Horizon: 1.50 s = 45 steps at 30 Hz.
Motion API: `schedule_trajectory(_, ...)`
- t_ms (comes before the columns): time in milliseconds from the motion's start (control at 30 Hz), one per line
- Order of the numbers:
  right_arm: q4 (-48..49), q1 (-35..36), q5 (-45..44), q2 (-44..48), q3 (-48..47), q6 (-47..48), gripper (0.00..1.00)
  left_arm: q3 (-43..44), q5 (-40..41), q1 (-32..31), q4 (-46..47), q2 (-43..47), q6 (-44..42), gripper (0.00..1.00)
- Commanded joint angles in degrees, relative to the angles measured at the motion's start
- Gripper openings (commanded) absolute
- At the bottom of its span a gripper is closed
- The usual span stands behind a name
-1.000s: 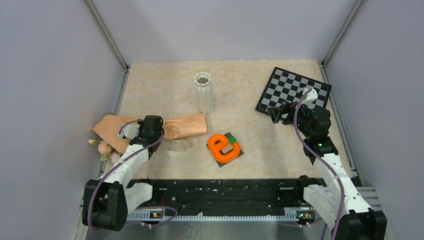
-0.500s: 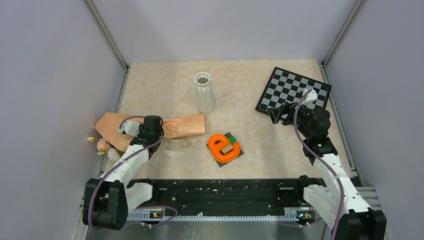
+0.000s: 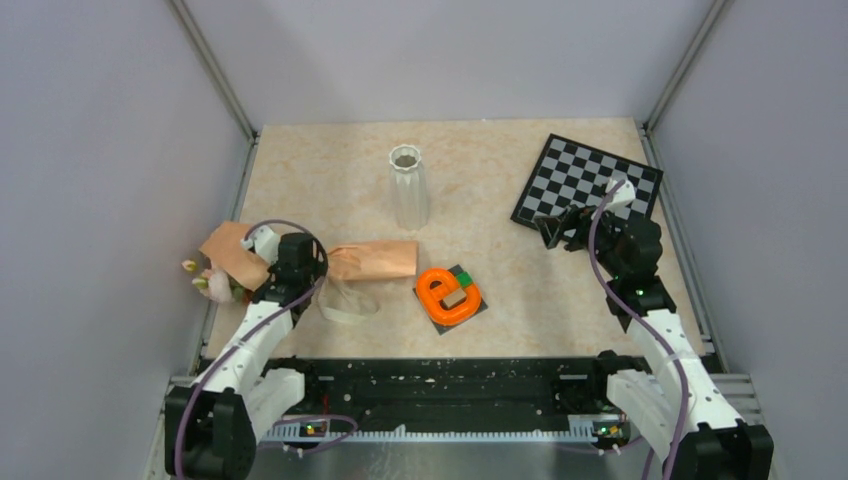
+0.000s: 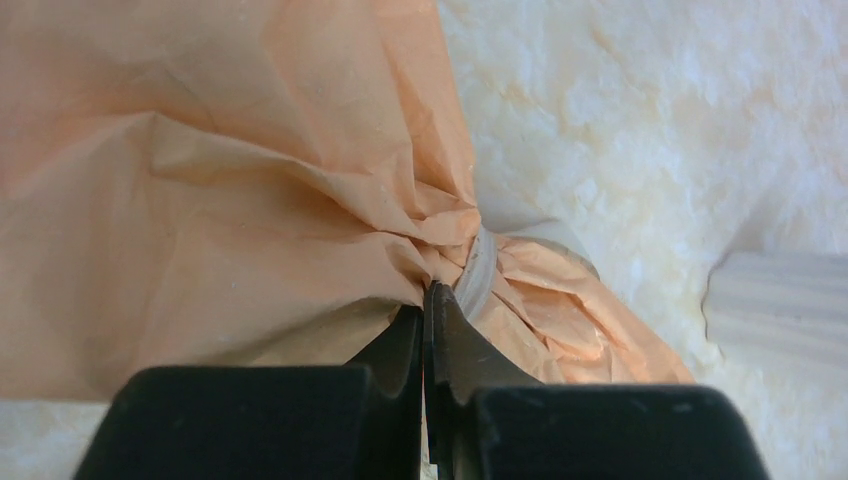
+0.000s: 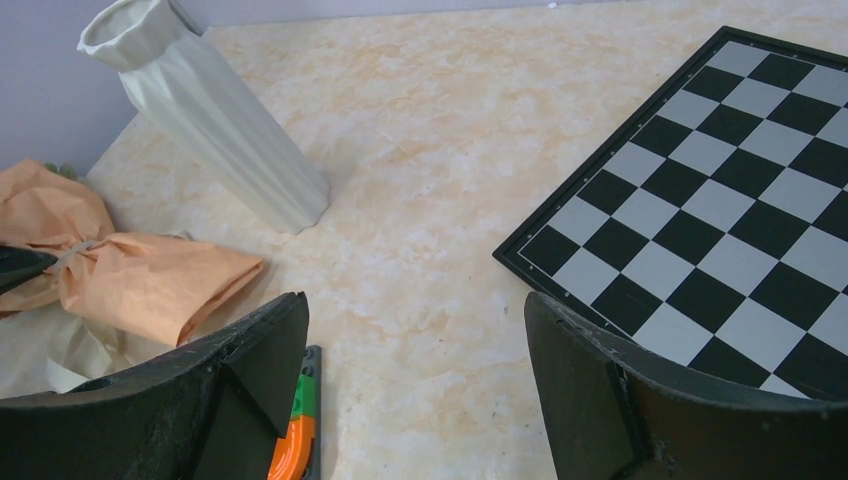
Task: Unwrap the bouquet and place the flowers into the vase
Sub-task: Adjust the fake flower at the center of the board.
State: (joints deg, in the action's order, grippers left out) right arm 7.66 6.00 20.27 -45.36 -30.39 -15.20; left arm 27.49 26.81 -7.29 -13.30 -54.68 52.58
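Left hand [image 4: 427, 296] stood shut, I saw, tips touching the bouquet [image 4: 230, 180] beside its ribbon [image 4: 478, 272]; right hand [image 5: 412, 312] gaped open.

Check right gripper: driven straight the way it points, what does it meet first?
Probably bare table, in the gap between the vase and the chessboard. The open right gripper lines up with neither, though depth is unclear.

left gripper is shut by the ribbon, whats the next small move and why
Probably a short, gentle pull of the left gripper away from the bouquet. Its tips are shut right beside the ribbon that still cinches the paper, so a small tug would show whether it caught the ribbon and begin loosening the wrap.
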Motion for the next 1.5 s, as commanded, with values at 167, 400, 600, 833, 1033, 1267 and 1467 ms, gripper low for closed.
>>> schedule_trajectory(167,1.66,0.46,0.05,1.33,-0.11,-0.14,0.81,0.76,-22.86,0.0,0.1,5.04,-13.05,0.0)
schedule_trajectory(400,1.39,0.45,-0.42,1.42,-0.11,-0.16,0.81,2.09,-31.68,-0.49,-8.85,6.01,-17.25,0.0)
schedule_trajectory(600,1.4,0.44,-0.49,1.42,-0.12,-0.14,0.81,3.1,-32.02,-0.45,-18.73,7.21,-15.8,0.0)
schedule_trajectory(833,1.71,0.5,-0.17,1.42,-0.06,-0.22,0.81,2.48,-33.29,-0.45,-21.84,11.41,-3.56,0.49)
schedule_trajectory(1033,2.26,0.44,0.03,1.29,0.2,-0.33,0.81,0.15,-30.53,-2.36,-21.55,20.38,13.39,0.69)
schedule_trajectory(1267,2.93,0.44,0.27,1.15,0.55,-0.51,0.81,-4.77,-22.63,-6.14,-22.02,32.78,33.6,0.73)
schedule_trajectory(1467,2.9,0.5,0.39,1.22,0.39,-0.59,0.81,-5.59,-16.93,-10.43,-21.99,31.07,39.72,0.75)
